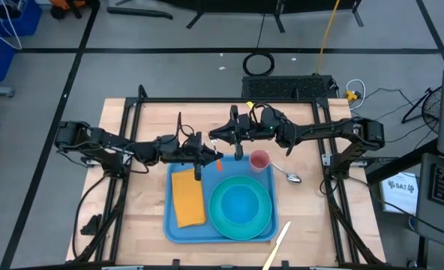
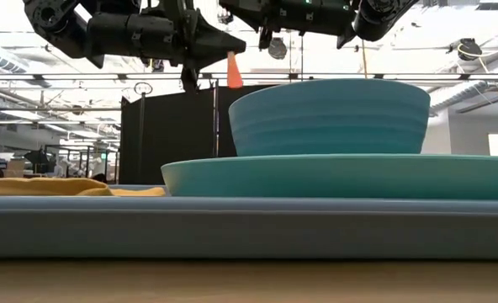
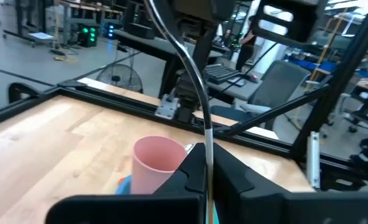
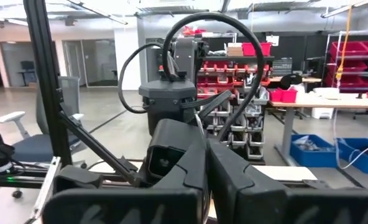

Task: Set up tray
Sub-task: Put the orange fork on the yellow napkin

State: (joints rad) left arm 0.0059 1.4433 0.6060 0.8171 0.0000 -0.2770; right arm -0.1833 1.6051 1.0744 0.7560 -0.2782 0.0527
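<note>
While one tray [image 1: 177, 229] sits loaded, two hands hover

Bright, even overhead light washed the scene; ceiling glare blew out the low view, and the near tray rim [image 2: 232, 227] blurred softly.

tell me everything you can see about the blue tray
The tray is a large flat blue rectangle with rounded corners and a low raised rim, plastic by its look. It lies flat on the wooden table, near the front edge and about midway across. An orange-yellow napkin lies in its left part; a round turquoise plate with a bowl on it fills the right. A pink cup stands at its far right corner. Neither gripper touches the tray.
</note>
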